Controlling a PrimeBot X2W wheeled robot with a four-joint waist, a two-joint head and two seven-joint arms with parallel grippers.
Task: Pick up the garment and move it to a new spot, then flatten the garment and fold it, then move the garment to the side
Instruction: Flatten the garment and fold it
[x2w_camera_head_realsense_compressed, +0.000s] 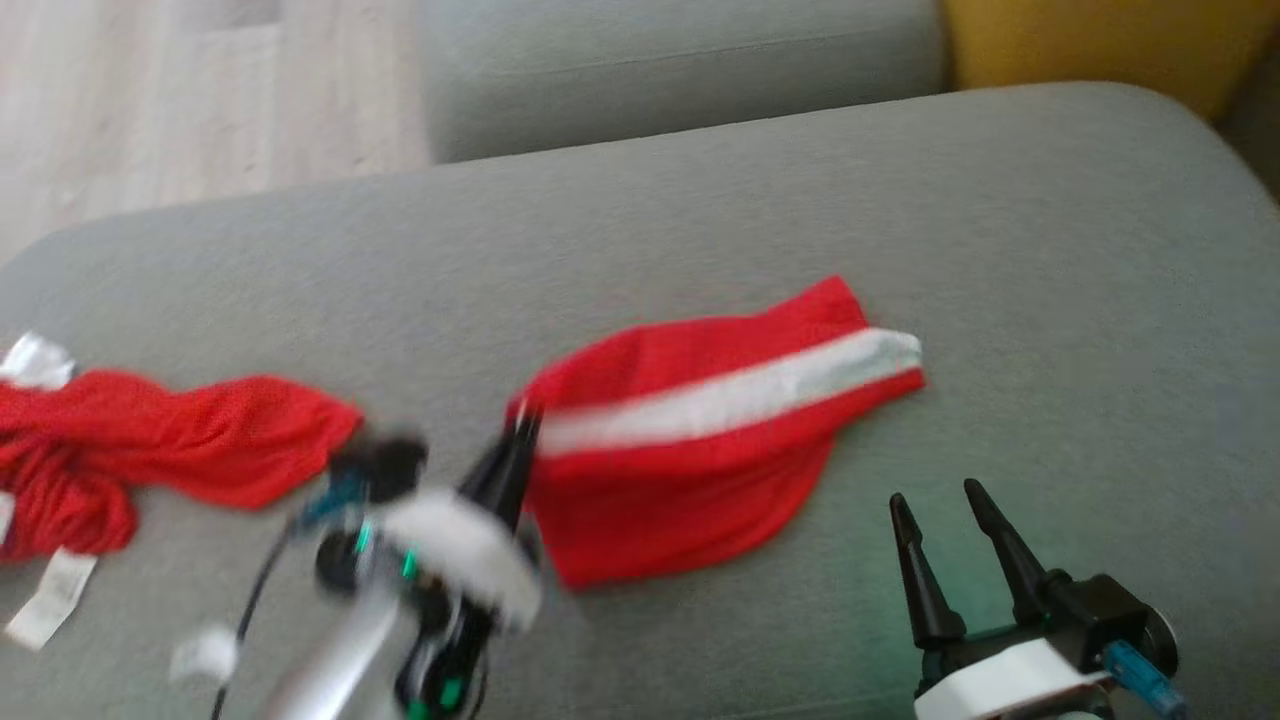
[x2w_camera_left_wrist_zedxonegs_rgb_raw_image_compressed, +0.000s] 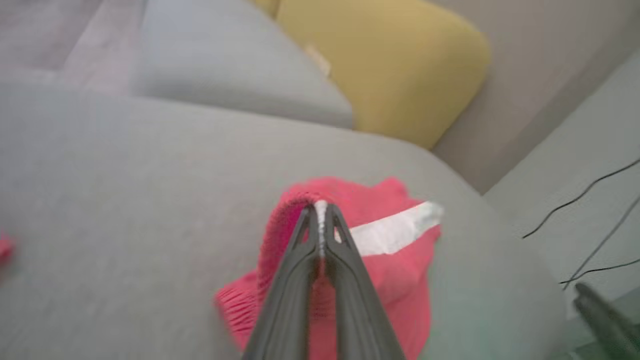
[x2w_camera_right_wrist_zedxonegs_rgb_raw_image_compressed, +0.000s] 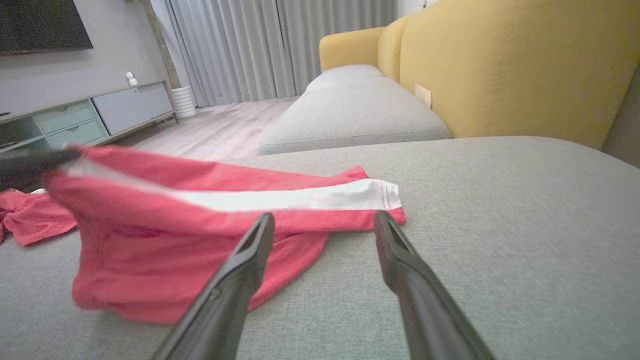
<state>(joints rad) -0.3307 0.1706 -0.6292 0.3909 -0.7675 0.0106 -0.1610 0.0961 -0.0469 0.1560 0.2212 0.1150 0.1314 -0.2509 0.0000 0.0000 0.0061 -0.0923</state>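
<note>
Empty right hand (x2w_camera_head_realsense_compressed: 935, 495) with fingers spread above near edge of grey sofa seat (x2w_camera_head_realsense_compressed: 1050, 250), left hand (x2w_camera_head_realsense_compressed: 522, 425) pinching raised end of red garment (x2w_camera_head_realsense_compressed: 700, 480) with white stripe (x2w_camera_head_realsense_compressed: 740, 395) mid-seat, second red cloth (x2w_camera_head_realsense_compressed: 150, 440) at left, yellow backrest (x2w_camera_right_wrist_zedxonegs_rgb_raw_image_compressed: 500, 65) beyond.

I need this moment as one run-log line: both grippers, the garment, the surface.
left gripper: shut on striped red garment | right gripper: open, holding nothing | surface: grey cushion

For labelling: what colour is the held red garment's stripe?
White, on the red mesh garment; clearest in the right wrist view.
</note>
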